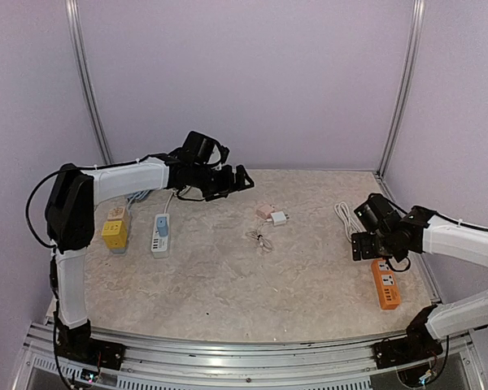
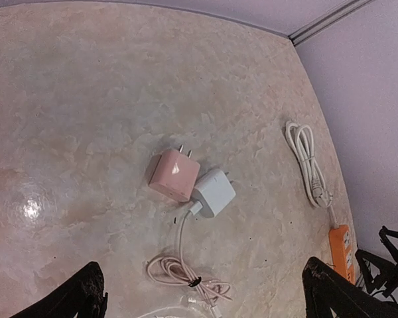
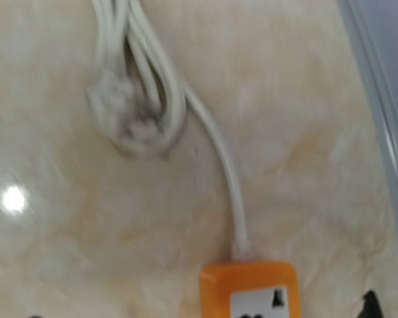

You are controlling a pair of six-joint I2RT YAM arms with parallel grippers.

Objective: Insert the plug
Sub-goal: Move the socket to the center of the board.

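On the speckled table, the left claw and right claw are spread wide and empty, and the pink plug mid-frame lies unplugged.

The mottled beige bench carries a yellow socket block and a white power strip by its left edge. Near the middle, toward the far edge, a pink charger touches a white charger, whose thin cable lies coiled just beside them. An orange power strip lies along the right edge, its white cord bundled farther back.
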